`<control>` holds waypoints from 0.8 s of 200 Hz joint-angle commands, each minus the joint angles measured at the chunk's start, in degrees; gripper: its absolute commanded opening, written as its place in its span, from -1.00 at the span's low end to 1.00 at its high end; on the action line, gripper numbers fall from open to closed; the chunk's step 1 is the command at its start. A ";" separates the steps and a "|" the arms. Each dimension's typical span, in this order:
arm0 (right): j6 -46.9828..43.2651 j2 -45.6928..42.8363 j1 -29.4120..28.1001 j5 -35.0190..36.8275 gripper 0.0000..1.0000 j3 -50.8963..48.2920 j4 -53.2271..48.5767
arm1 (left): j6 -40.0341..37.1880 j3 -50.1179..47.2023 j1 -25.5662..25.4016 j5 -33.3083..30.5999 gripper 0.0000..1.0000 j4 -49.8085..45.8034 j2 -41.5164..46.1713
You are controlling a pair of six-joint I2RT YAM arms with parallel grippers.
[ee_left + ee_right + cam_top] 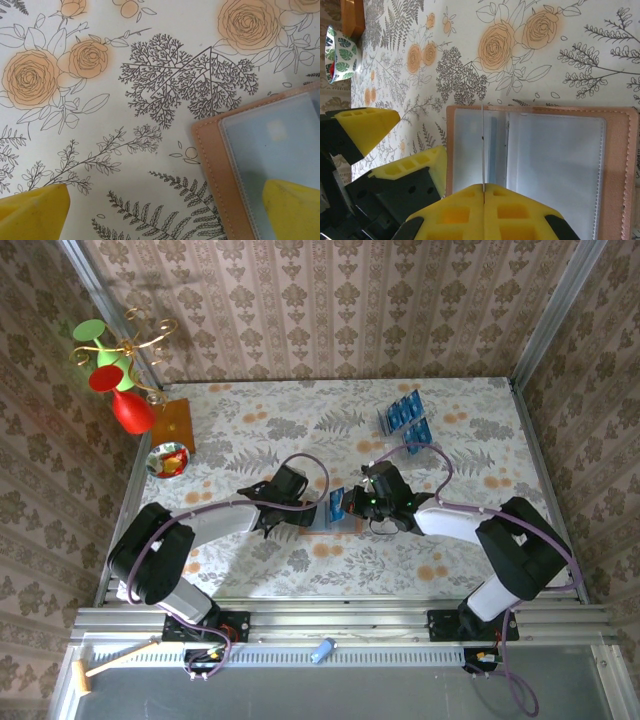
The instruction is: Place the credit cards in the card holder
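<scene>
right gripper (484,199): squeezing card (337,505), right above open wallet (618,165) | left gripper (165,214): fingers apart, one over wallet

The left gripper (165,217) stands wide open above the flowered cloth (100,125). One yellow pad (292,210) overlaps the holder (215,165), whose tan stitched corner has a clear sleeve (270,145). The other pad hangs over bare cloth.

We see our left arm (215,520) and right arm (455,522) built from pale grey links and bulky black joints, a purple cable looping along each; the right gripper (483,192) ends in bright yellow fingers (452,216) moulded with square pockets, with black plastic behind them
</scene>
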State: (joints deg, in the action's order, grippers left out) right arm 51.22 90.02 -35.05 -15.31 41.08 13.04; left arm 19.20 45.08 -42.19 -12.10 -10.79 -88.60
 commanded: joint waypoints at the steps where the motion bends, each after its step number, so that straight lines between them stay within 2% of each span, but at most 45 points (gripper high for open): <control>1: 0.08 1.11 -0.38 -0.33 -1.00 -1.00 1.20 | -1.01 -0.35 -0.52 -0.99 1.00 0.43 -1.62; 160: -1.93 1.74 0.65 -0.22 -1.00 -2.33 0.12 | 0.42 -4.93 -0.74 -2.59 1.00 0.77 -0.68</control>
State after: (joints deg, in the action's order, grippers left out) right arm 50.72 91.79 -34.65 -15.31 39.27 13.17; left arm 19.29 42.19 -42.72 -13.52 -6.74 -89.78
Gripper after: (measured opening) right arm 0.068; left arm 0.999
